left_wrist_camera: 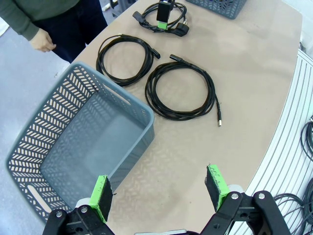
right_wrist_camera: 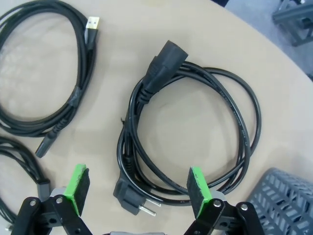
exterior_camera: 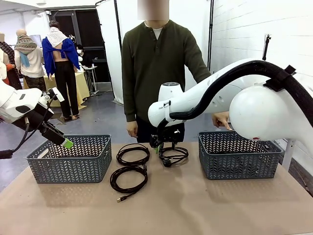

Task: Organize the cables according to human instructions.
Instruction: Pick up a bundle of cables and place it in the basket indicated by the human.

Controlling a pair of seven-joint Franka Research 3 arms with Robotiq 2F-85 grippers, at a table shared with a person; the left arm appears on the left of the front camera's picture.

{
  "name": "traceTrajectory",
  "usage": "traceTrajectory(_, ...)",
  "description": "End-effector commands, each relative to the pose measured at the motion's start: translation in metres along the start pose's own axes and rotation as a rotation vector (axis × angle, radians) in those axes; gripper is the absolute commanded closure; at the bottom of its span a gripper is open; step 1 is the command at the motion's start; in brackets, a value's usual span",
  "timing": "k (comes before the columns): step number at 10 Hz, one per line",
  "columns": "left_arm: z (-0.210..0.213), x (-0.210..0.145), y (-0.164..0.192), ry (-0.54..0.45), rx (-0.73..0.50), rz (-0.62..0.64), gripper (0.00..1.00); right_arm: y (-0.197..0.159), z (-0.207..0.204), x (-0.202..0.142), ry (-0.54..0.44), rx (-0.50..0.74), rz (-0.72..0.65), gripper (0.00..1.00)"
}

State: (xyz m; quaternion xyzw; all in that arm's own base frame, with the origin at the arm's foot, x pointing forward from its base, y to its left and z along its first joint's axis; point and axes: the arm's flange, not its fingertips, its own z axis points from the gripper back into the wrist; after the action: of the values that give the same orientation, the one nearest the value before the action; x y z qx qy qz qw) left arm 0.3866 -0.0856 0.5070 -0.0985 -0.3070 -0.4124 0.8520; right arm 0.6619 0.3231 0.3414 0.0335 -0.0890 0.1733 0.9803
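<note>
Three black cable coils lie on the table between two baskets. A thick power cable (right_wrist_camera: 164,63) with chunky plugs is farthest out, also seen from the front (exterior_camera: 175,155). My right gripper (right_wrist_camera: 138,191) hangs open just over its near side (exterior_camera: 163,145), jaws straddling the loops without touching them. Two thinner coils (exterior_camera: 133,154) (exterior_camera: 128,178) lie to its left, the second with a USB end. My left gripper (left_wrist_camera: 159,193) is open and empty, above the left basket's (left_wrist_camera: 29,147) near side (exterior_camera: 62,140). The human (exterior_camera: 156,63) stands behind the table, one hand (exterior_camera: 222,120) at the right basket.
Grey lattice baskets stand at the left (exterior_camera: 68,161) and right (exterior_camera: 239,156) of the brown table; the left one looks empty in the left wrist view. The near half of the table (exterior_camera: 195,205) is bare. People and tables are far behind.
</note>
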Motion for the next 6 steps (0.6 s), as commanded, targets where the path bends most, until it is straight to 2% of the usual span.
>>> traceTrajectory(1,-0.001,-0.001,0.002,-0.012,-0.006,0.01,0.0,-0.001,-0.005,0.01,0.011,-0.033,-0.031,0.0)
traceTrajectory(6,-0.001,-0.001,0.002,-0.012,-0.006,0.01,0.0,-0.006,-0.02,0.016,0.04,-0.053,-0.059,0.0)
